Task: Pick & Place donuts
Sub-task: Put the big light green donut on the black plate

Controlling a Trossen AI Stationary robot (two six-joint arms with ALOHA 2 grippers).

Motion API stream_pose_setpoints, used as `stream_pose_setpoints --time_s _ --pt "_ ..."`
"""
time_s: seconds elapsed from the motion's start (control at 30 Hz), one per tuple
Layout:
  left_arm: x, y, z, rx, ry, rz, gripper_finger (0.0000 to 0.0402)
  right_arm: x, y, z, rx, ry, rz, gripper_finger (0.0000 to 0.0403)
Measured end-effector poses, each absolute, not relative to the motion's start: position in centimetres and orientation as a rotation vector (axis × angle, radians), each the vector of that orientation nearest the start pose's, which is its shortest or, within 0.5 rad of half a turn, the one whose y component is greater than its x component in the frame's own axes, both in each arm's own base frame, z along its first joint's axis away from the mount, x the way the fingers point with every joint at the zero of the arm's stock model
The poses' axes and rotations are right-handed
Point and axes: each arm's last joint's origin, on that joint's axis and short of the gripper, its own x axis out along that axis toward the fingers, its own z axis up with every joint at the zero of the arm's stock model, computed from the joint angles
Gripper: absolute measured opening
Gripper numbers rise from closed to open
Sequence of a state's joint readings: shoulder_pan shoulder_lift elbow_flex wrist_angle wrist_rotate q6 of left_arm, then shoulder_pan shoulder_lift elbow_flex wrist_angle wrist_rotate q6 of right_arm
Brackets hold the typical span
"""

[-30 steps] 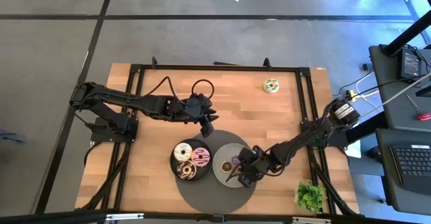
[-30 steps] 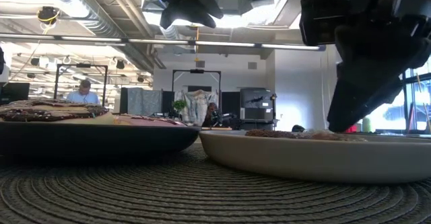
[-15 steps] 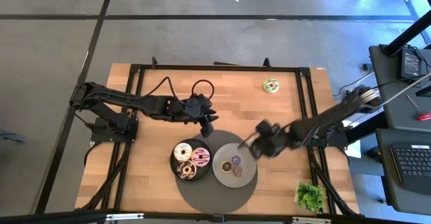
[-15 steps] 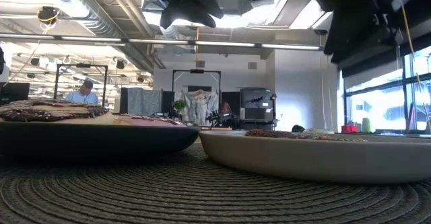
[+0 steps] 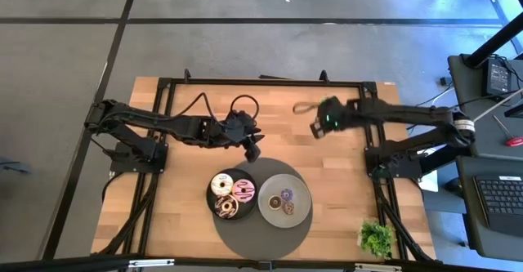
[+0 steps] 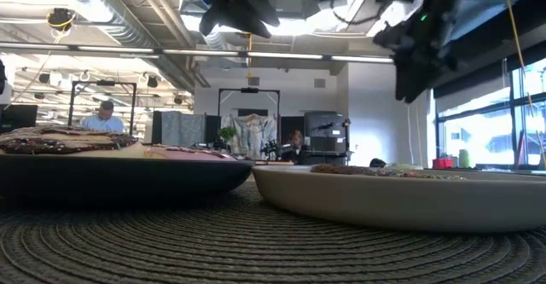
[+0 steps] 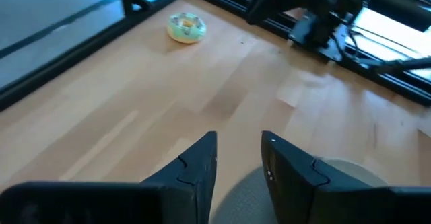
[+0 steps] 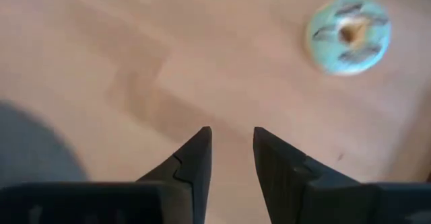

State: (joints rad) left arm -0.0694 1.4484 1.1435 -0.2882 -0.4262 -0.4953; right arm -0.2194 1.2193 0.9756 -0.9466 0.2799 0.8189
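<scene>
Small green-iced ring donut (image 5: 328, 103) lies alone on the bare wood near the table's far edge, toward the right; also seen in the left wrist view (image 7: 185, 27) and right wrist view (image 8: 349, 33). Three donuts on the round dark plate (image 5: 211, 194): white-iced (image 5: 221, 184), pink-iced (image 5: 243, 189), chocolate-brown (image 5: 226, 206). Three mini donuts on the round grey plate (image 5: 304, 198) just beside it: one purple (image 5: 286, 196) and two brown (image 5: 288, 207). Both plates sit on a round dark woven mat (image 5: 261, 235) at the near middle. Right gripper (image 5: 315, 127) raised above the wood, near the green donut but apart from it, fingers (image 8: 195, 158) slightly parted, nothing between them. Left gripper (image 5: 252, 150) hangs above the table just beyond the dark plate, fingers (image 7: 202, 160) a little apart, empty. Small green plant (image 5: 376, 238) at the near right corner.
</scene>
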Motion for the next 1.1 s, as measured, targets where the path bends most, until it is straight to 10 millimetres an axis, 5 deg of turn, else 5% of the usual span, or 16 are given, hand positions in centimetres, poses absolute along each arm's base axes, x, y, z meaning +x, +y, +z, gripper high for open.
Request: stream_pose_setpoints --time_s 0.3,0.73,1.1 --pt "31.7 -0.8 29.7 -0.349 0.448 0.548 0.0111 20.5 -10.9 24.9 0.581 1.035 -0.928 0.0113" --pt "31.7 -0.5 29.7 -0.331 0.428 0.605 0.0112 21.5 -12.0 23.3 0.503 1.119 -0.877 0.0116" --pt "31.7 2.1 29.6 -0.334 0.481 0.538 0.0111 22.1 -13.5 22.5 0.632 1.025 -0.995 0.0212"
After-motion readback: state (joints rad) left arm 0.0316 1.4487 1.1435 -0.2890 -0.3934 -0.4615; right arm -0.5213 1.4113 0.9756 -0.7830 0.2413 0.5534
